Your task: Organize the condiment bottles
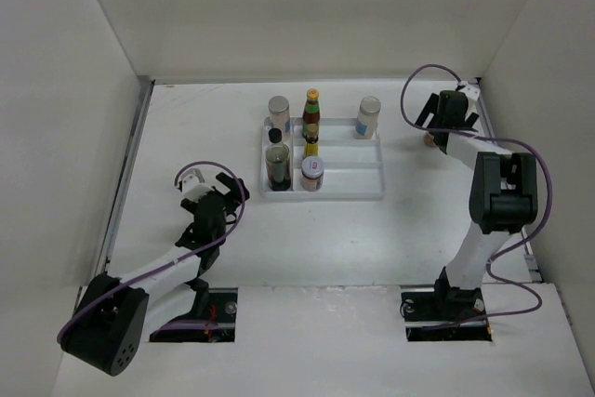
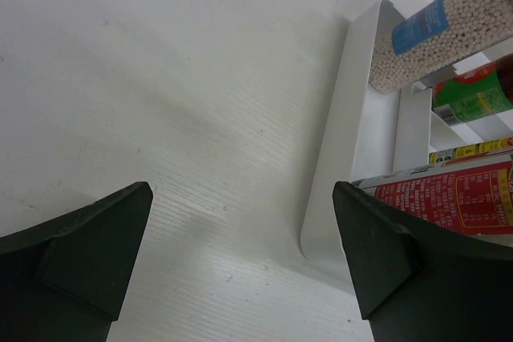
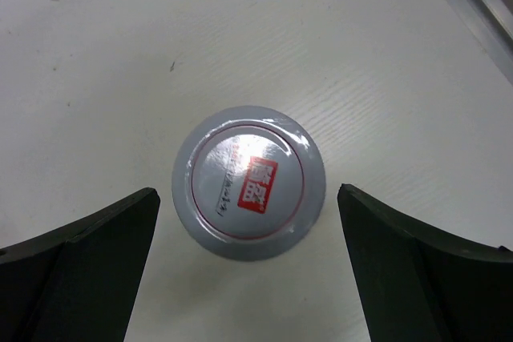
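**One jar left outside the tray**

You have six condiment bottles standing in the white tray toward the far edge of the surface. A grey-lidded jar stands alone near the far right corner. Your right hand is directly above it, jaws spread wide and not touching it. Your left hand is also wide and empty, left of the tray. By this view, only that jar remains.
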{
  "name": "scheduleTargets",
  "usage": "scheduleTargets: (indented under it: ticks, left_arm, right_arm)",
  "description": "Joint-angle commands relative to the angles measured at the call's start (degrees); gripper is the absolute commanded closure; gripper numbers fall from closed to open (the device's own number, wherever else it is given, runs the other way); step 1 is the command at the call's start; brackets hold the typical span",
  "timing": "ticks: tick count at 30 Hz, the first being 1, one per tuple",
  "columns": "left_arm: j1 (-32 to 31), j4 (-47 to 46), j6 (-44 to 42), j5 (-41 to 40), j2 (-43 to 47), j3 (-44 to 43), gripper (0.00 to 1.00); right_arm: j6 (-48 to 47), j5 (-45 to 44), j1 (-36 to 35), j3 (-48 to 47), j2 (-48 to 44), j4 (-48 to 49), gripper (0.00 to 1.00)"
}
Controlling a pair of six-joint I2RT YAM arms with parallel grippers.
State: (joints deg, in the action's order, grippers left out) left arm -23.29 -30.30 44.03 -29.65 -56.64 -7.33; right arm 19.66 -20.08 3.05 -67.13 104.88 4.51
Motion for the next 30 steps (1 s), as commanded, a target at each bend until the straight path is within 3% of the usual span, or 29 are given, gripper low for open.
scheduleTargets:
  ticks: [1,2,7,11,17,22,30]
  left_arm:
    - [0.22,-2.92,0.62,0.47,0.47,0.12,0.00]
    - [0.22,-2.92,0.62,0.30,0.74,0.30,0.00]
    - [0.31,-3.09,0.62,0.47,0.21,0.13,0.00]
    - [0.31,-3.36,0.62,0.47,-0.66,-0.14,0.00]
    - [0.39,-3.45,0.62,0.56,0.57,0.48,0.00]
    - [0.39,-3.45,0.70,0.65,1.01,0.65,0.00]
    - [1.10,-3.53,1.14,0.82,1.10,0.83,0.00]
  right_arm:
    - [-0.94,2.15,0.42,-5.19,3.22,1.02,0.00]
    - [-1.03,2.15,0.42,-6.07,4.18,0.68,0.01]
    - [-1.38,1.45,0.43,-4.42,3.58,3.21,0.31]
    - [-0.59,1.09,0.25,2.08,-2.29,6.38,0.44]
    - [2.14,-2.24,-6.86,14.56,-17.32,8.93,0.48]
    - [2.66,-4.53,-16.25,19.05,-28.40,7.27,0.49]
    - [3.54,-4.89,-31.11,19.49,-29.48,5.85,0.47]
